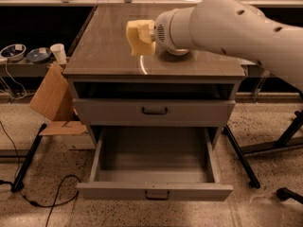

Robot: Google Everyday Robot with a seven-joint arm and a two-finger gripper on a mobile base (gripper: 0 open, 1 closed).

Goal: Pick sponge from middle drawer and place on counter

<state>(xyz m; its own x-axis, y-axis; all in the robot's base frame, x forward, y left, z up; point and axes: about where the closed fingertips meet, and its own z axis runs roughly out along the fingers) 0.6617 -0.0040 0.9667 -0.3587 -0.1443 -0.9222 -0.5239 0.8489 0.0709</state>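
ok so the sponge (138,36) is a pale-yellow chunk sitting right at the tip of the gripper (147,38), up off the surface, and the gripper is clamped on it. The two are nearly the same colour, so I can't trace exactly where one ends and the other starts. The fat white arm (236,25) comes in from the right, so the sponge is the leftmost bit of the whole thing.

All that hangs over the front-middle of the counter (104,46), a glossy grey-brown top with a pale ring mark (142,66) just below the sponge. Under it are a closed handled drawer (118,111) and then the middle drawer (151,150), pulled way out with its grey floor showing. The floor of the room is speckled stone.

Stuff around, left to right: two bowls (13,51) and a white cup (59,53) on a low shelf, a piece of cardboard (51,98) leaning by the cabinet, a black cable (52,200) on the floor. A white bowl (176,52) on the counter is mostly hidden behind the arm, just right of the sponge. Black stand legs (241,157) are off to the right.
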